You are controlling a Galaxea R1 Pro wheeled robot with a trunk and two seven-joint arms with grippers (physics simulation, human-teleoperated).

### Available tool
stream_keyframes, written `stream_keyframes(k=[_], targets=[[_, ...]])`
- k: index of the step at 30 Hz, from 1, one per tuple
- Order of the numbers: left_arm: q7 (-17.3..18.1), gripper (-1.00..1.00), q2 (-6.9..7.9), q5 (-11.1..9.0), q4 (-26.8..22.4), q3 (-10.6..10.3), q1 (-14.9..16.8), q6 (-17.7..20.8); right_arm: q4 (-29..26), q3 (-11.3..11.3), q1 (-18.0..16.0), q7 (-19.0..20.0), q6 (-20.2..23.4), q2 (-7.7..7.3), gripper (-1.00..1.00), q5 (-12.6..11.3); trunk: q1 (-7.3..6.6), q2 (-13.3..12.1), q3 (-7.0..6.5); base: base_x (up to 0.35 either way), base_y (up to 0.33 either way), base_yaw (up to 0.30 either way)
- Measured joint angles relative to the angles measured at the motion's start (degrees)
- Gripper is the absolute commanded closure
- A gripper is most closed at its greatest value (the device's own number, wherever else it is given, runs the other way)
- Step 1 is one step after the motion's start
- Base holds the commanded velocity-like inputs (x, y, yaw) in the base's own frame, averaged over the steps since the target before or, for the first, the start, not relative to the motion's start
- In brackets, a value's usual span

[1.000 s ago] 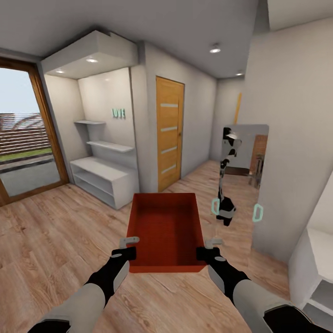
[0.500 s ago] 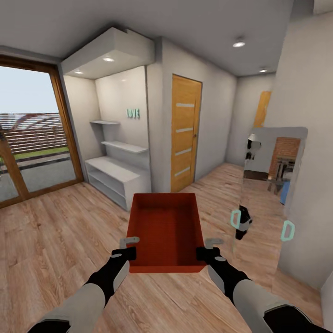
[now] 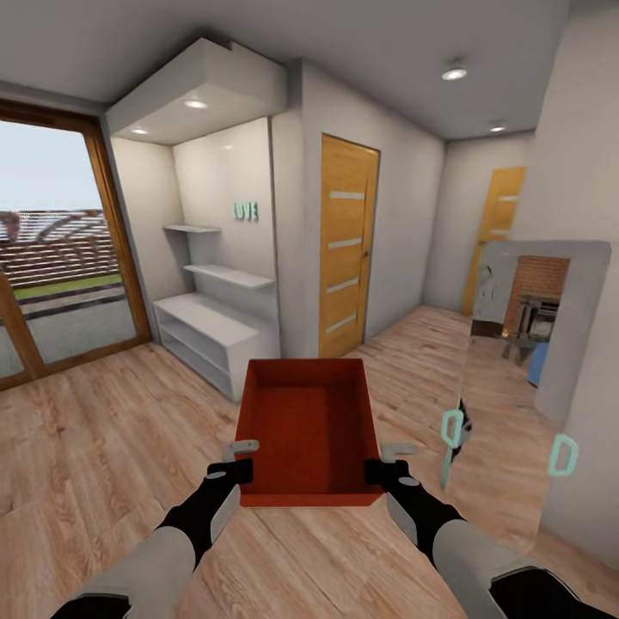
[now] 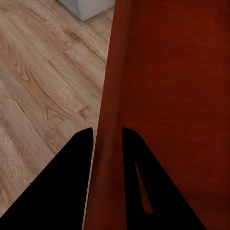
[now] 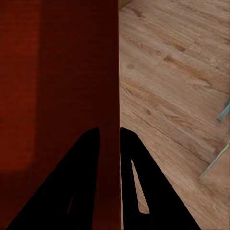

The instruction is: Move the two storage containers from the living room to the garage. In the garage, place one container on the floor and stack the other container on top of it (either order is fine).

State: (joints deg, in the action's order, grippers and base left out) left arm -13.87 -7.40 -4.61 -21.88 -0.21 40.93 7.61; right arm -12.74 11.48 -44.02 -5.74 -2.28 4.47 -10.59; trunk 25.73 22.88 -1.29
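View's swung a bit since a second ago, so the wooden door [image 3: 348, 245] sits farther from 12 o'clock. The storage container [image 3: 309, 430] hasn't budged, carried dead ahead over the wood-plank floor [image 3: 94, 430], left gripper [image 3: 234, 460] and right gripper [image 3: 389, 460] each clamped on a side wall.

Head cam high; wrist cams on bin [image 3: 309, 425] walls.

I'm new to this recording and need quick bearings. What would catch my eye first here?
The orange-red storage container, held out in front at the centre, with the left gripper and right gripper each clamped on a side wall. Beyond it, a wooden door stands just right of centre, white shelves to its left, and wood-framed glass doors at far left.
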Motion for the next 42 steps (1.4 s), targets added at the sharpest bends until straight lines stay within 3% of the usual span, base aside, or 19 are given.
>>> stream_keyframes(k=[42], targets=[[0.0,1.0,0.02,0.0,0.3,0.0,0.0,0.5,0.3,-0.1,0.0,0.0,0.5,0.06,1.0,0.1,0.0,0.0,0.0,0.322,0.0,-0.011]])
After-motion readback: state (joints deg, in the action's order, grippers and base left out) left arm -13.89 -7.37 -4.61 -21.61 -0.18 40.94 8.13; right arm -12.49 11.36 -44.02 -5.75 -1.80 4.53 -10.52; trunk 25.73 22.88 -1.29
